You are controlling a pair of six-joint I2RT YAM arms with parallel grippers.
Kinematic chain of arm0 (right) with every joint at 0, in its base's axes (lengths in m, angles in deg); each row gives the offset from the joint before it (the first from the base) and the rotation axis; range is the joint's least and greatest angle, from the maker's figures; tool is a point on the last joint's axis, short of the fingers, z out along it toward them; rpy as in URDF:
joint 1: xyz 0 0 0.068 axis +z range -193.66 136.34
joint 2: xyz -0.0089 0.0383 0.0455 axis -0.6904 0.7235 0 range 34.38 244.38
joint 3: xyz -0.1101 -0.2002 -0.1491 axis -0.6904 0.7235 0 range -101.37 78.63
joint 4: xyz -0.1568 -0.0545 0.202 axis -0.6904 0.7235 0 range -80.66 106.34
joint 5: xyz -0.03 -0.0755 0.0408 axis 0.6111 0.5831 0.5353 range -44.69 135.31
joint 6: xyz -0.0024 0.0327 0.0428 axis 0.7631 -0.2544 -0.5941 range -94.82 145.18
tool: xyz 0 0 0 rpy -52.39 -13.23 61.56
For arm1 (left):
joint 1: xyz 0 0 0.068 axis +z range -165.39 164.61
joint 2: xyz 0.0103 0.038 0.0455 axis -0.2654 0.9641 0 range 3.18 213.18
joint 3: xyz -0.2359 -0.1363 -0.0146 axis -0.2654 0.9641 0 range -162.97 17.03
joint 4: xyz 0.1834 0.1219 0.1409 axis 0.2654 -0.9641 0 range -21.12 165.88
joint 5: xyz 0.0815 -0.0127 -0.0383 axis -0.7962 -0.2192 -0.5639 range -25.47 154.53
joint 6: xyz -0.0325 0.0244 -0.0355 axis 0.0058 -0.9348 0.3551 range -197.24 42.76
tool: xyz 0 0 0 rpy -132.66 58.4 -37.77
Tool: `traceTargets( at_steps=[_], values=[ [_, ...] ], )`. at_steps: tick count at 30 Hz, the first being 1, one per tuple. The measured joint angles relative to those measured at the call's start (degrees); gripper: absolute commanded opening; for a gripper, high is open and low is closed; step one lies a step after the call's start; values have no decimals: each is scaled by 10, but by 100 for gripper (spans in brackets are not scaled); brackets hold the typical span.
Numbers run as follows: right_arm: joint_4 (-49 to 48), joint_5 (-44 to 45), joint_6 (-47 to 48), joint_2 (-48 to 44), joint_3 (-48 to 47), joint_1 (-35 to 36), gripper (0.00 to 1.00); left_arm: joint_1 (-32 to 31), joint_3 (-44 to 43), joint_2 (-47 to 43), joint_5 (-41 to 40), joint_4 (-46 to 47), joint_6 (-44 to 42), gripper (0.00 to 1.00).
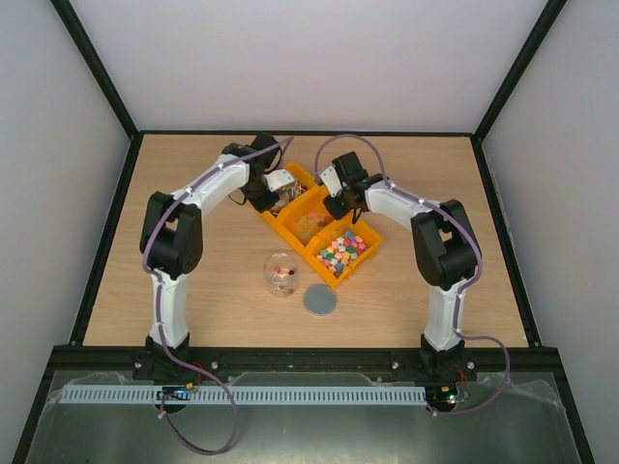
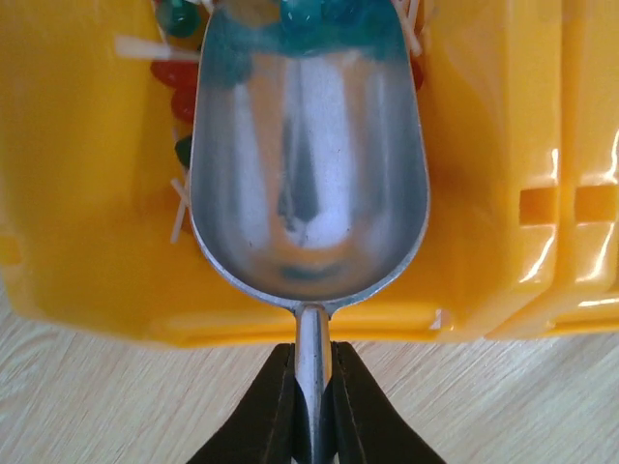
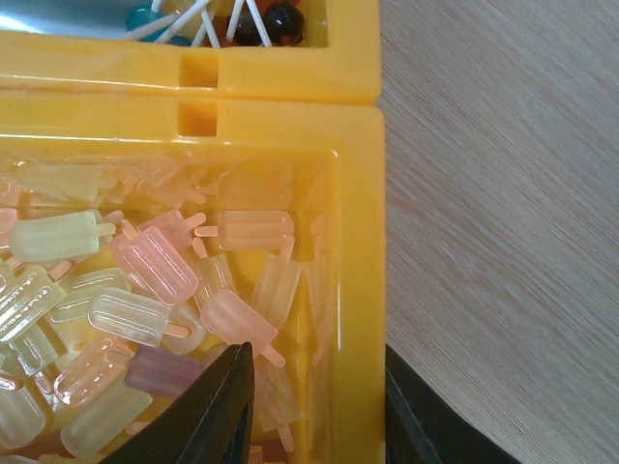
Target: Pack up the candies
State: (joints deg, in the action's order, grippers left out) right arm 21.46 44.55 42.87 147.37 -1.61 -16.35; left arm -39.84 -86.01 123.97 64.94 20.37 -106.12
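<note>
Three yellow bins stand in a diagonal row. The far bin [image 2: 87, 193] holds round red, green and dark candies on white sticks [image 2: 179, 87]. My left gripper [image 2: 314, 353] is shut on the handle of a silver scoop [image 2: 309, 164], whose empty bowl lies over that bin. The middle bin [image 3: 360, 242] holds translucent popsicle-shaped candies [image 3: 155, 261]. My right gripper [image 3: 319, 362] straddles its right wall: the outer finger is against it, the inner finger is among the candies with a small gap. The near bin [image 1: 360, 259] holds pastel cubes [image 1: 340, 251].
A clear cup [image 1: 280, 274] with a few candies stands on the table in front of the bins. A grey round disc [image 1: 320, 301] lies beside it. Bare wood runs along the right of the middle bin [image 3: 503, 242].
</note>
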Motion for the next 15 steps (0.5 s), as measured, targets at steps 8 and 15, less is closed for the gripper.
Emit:
traceTargets(
  at_steps=[8,15],
  values=[
    [0,-2,6,0,0,-1,32,3,92,-33,41,121,21,2],
    [0,-5,15,0,0,-2,32,4,104,-22,76,187,47,2]
  ],
)
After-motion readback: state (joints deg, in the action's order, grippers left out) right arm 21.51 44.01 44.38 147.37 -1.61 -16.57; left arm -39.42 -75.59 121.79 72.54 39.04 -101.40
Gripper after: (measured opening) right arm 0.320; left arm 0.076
